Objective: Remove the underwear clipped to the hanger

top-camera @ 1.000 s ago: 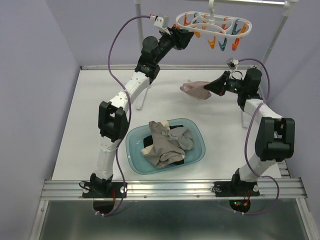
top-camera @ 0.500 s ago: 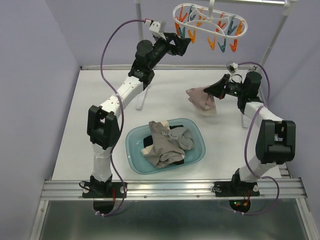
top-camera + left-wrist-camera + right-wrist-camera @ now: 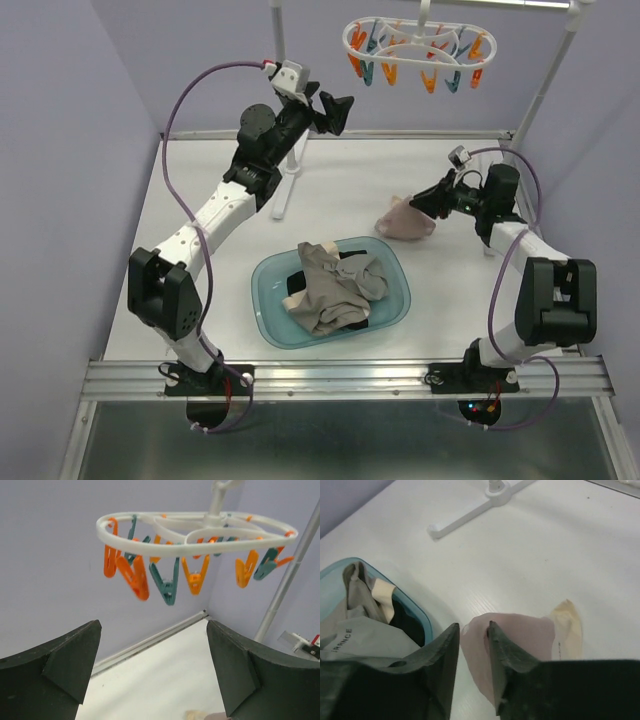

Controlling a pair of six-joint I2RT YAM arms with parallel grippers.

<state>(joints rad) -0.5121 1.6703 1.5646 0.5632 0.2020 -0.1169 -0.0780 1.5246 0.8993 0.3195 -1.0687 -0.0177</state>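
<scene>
White table (image 3: pixel 190 290): matte top, evenly lit, soft shadows only. Pale lavender walls (image 3: pixel 70 90) stand on the table's left, far and right sides. A metal strip (image 3: pixel 400 133) runs along its far edge and a slotted aluminium rail (image 3: pixel 340 378) along its near edge. White rack poles (image 3: pixel 277 35) rise at its far side. Two rack feet rest on the tabletop.

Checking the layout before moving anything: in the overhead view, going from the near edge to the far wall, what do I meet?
Basin → pink underwear → left gripper → hanger
</scene>
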